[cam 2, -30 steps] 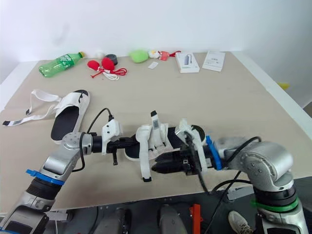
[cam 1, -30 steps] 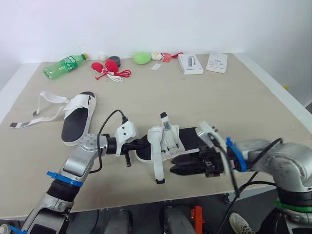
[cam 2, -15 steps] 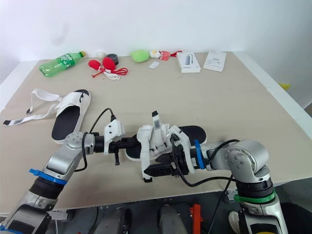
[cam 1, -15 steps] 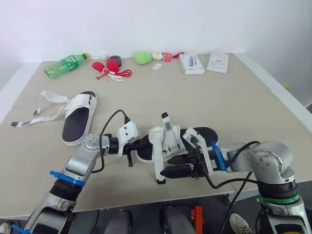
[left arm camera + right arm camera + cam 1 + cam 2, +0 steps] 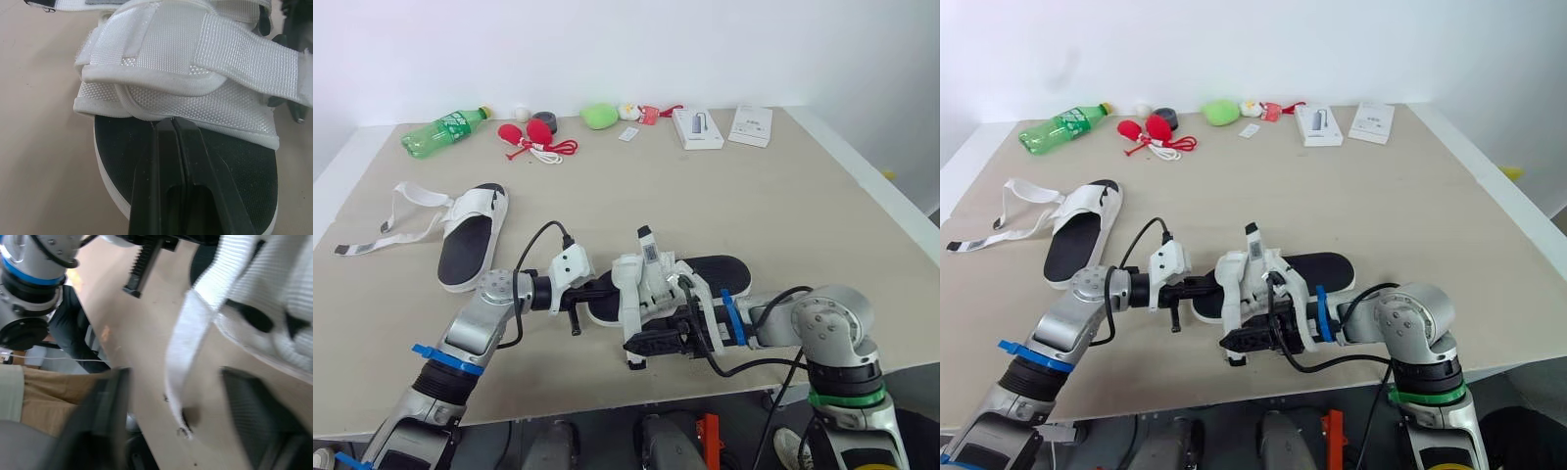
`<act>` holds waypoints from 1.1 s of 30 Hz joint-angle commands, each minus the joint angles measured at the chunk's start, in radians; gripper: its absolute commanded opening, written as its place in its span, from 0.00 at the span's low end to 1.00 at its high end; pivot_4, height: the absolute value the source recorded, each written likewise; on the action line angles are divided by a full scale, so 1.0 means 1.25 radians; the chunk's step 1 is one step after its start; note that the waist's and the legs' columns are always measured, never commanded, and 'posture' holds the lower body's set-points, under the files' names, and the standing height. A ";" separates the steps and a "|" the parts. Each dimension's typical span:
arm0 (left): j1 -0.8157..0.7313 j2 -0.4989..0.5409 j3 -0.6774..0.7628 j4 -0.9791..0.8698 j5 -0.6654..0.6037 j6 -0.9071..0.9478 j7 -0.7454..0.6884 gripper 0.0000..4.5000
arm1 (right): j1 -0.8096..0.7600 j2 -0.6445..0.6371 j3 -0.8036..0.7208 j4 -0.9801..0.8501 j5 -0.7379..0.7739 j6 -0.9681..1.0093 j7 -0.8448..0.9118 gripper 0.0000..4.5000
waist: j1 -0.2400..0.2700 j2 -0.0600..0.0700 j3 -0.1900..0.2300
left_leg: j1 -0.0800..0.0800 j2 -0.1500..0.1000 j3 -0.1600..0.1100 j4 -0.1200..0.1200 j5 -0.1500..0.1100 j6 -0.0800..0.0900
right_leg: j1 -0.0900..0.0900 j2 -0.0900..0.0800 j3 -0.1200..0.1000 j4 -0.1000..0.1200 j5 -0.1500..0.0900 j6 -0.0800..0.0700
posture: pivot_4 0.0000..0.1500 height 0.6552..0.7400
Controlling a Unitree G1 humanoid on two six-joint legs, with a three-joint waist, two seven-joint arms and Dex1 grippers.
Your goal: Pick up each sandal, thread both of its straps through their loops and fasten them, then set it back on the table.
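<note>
The near sandal (image 5: 710, 272), black-soled with white straps, is at the table's front centre. My left gripper (image 5: 600, 288) is shut on its near-left end; in the left wrist view the fingers (image 5: 168, 161) are pressed together under the white upper (image 5: 186, 83). One long white strap (image 5: 628, 328) hangs loose down the sandal's front. My right gripper (image 5: 639, 345) is open with that strap (image 5: 188, 362) between its spread fingers. The second sandal (image 5: 470, 240) lies flat at the left, its straps (image 5: 396, 217) undone.
A green bottle (image 5: 440, 132), red items (image 5: 534, 136), a green object (image 5: 598, 117) and two white boxes (image 5: 696, 127) line the table's far edge. The table's front edge (image 5: 607, 401) runs just below both grippers.
My right gripper has moved left along the sandal's front, from beside its right end to the hanging strap. The left gripper and both sandals have stayed put.
</note>
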 commanded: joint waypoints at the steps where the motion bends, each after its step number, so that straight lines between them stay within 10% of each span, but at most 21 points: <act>1: 0.007 -0.002 -0.007 -0.020 -0.005 0.005 0.001 0.00 | 0.005 -0.011 -0.003 -0.013 0.002 -0.007 0.003 0.22 | 0.000 0.000 0.000 | 0.000 0.000 0.000 0.000 0.000 0.000 | 0.000 0.000 0.000 0.000 0.000 0.000 | 1.00 1.00; 4: 0.006 -0.004 -0.008 -0.018 -0.004 0.005 0.001 0.00 | 0.010 -0.019 -0.002 -0.018 0.003 -0.005 0.006 0.01 | 0.000 0.000 0.000 | 0.000 0.000 0.000 0.000 0.000 0.000 | 0.000 0.000 0.000 0.000 0.000 0.000 | 1.00 1.00; 17: -0.003 -0.019 -0.015 0.000 0.001 -0.004 -0.001 0.00 | -0.302 -0.063 -0.058 0.210 0.099 0.003 -0.003 0.01 | 0.001 0.000 0.000 | 0.000 0.000 0.000 0.000 0.000 0.000 | 0.000 0.000 0.000 0.000 0.000 0.000 | 1.00 1.00; 33: -0.002 -0.030 -0.013 0.004 0.012 -0.020 0.007 0.00 | -0.367 -0.093 0.075 0.338 0.036 0.003 0.074 0.01 | 0.001 0.001 0.000 | -0.009 -0.001 -0.002 0.000 -0.001 0.001 | -0.002 -0.002 -0.002 -0.010 0.003 0.002 | 1.00 1.00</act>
